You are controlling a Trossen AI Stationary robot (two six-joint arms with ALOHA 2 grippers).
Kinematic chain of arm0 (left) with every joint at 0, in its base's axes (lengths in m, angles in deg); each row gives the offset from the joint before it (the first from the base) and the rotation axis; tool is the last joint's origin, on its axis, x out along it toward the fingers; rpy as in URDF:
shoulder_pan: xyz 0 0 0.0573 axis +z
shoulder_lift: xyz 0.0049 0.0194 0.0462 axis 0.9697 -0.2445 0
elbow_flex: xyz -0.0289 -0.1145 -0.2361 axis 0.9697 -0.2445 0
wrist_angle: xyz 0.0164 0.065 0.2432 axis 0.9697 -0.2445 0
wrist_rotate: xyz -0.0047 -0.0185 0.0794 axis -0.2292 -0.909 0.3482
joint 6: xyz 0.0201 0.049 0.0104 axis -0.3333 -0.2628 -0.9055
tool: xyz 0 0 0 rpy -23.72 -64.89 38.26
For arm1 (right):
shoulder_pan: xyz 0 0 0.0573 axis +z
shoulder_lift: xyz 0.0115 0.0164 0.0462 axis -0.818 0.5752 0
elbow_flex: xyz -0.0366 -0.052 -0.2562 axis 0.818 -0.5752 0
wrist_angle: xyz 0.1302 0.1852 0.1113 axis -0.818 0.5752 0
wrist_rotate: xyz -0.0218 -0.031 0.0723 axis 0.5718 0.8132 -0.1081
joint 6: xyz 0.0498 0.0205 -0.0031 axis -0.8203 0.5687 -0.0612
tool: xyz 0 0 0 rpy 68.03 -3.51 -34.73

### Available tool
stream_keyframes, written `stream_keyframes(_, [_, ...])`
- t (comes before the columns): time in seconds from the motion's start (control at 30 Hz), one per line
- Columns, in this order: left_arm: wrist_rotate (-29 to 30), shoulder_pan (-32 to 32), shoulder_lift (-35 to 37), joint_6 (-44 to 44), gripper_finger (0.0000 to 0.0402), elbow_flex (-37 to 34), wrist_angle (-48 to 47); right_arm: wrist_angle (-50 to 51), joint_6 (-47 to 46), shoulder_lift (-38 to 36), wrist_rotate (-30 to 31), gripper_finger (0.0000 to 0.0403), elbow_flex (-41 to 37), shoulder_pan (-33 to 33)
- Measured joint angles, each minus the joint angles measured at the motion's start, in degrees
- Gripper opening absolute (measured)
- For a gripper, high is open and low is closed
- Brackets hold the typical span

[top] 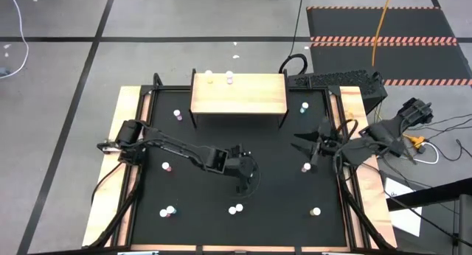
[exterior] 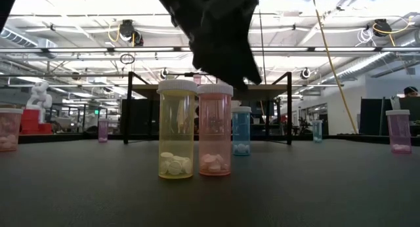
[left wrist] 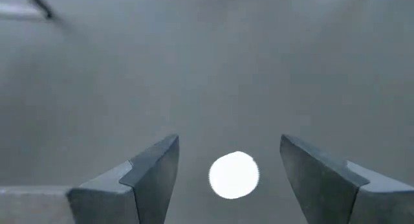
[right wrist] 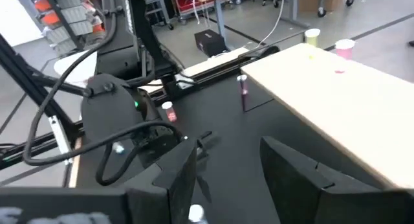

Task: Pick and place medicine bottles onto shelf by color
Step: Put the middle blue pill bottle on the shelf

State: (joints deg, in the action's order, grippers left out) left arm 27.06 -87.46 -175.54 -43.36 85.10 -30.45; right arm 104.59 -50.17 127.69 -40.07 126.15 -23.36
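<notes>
Two bottles already on the rectangular light-wood shelf on thin black legs (top: 239,94), near its far edge: one yellowish (top: 209,80), one pink (top: 230,78). Rest scattered over the black worktop (top: 273,181), singly and in pairs.

Left pincer (top: 245,183) low over worktop centre, jaws spread wide, holding nothing. Wrist view: white cap of a small bottle (left wrist: 234,175) squarely between the two fingers (left wrist: 152,175), gaps on both sides. Tint of its body not visible from above.

Low view: tall-looking yellow bottle (exterior: 177,130) and pink bottle (exterior: 215,130) side by side, touching or nearly so, dark pincer mass just above them; a blue bottle (exterior: 241,130) farther back.

Risks:
- Bottle standing alone: a descending finger could still clip it and tip it over.
- Off-centre closing: light bottle apt to skid or topple before jaws bite.
- Colour unread from above: wrong group on shelf possible.

Right pincer (right wrist: 223,169) waiting at the right side of the worktop, jaws parted, empty; a small white-capped bottle (right wrist: 196,214) just below it, liable to be knocked on a careless move.
</notes>
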Motion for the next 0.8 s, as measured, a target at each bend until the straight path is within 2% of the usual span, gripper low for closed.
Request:
stream_keyframes(0.1, [-0.4, 0.9, 0.0, 0.3, 0.0271, 0.0, -2.1, 0.6, 0.7, -1.9, 0.0, 0.0164, 0.0, -0.4])
stream_keyframes(0.3, [-6.9, 0.7, 0.0, -0.8, 0.0271, 0.0, -2.0, 2.7, 1.0, -3.3, -0.1, 0.0164, 0.0, -0.4])
stream_keyframes(0.8, [-7.4, 1.6, 0.0, -5.1, 0.0271, 0.0, -2.6, 3.1, 0.7, -2.8, -0.1, 0.0164, 0.0, -0.4])
